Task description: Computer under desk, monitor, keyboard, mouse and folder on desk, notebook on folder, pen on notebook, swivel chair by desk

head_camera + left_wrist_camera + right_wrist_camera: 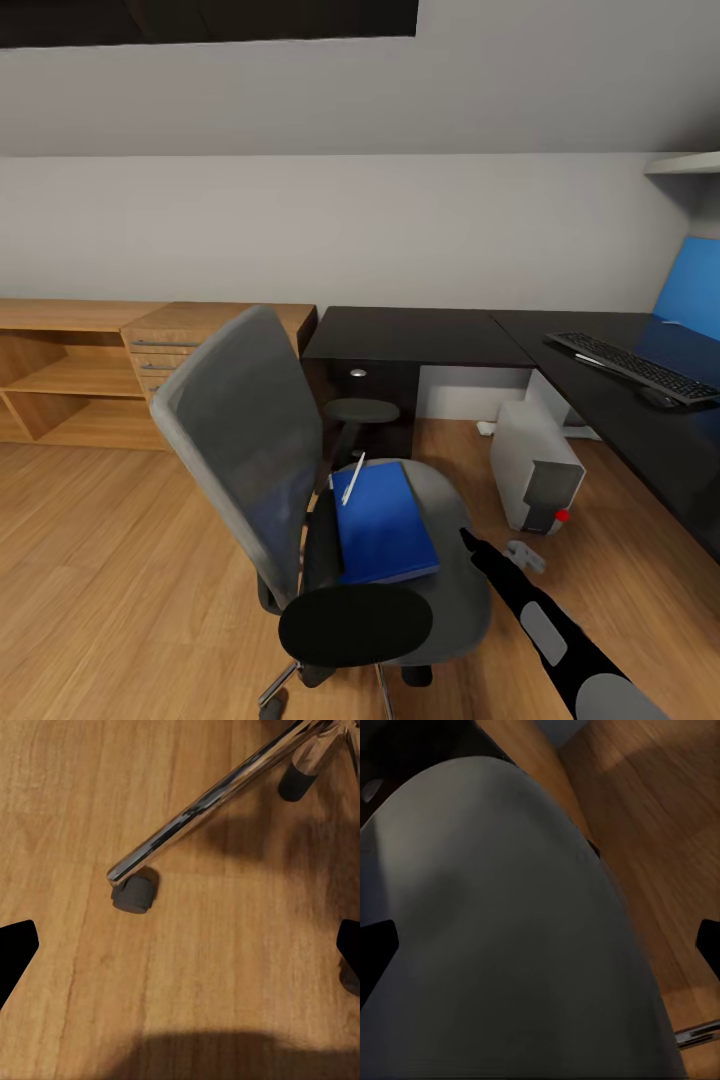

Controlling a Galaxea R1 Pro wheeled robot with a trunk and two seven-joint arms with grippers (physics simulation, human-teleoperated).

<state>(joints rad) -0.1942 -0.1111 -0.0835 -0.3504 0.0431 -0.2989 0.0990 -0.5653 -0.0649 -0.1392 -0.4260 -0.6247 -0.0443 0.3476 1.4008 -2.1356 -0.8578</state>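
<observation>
Ahead of me a light wooden chest [165, 345] with bar handles, open wooden shelves [60, 375] beside it, plain grey wall [350, 230], wood-plank floor [100, 560].

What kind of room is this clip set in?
Likely a home office corner under a sloped ceiling: an L-shaped black desk with a keyboard, a grey swivel chair, and a computer tower on the wood floor.

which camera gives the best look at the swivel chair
The head view: it shows the swivel chair nearly whole, with backrest, armrests, and the blue folder lying on the seat. The left wrist view catches just a chrome base leg and castor; the right wrist view shows a close grey seat surface.
</observation>
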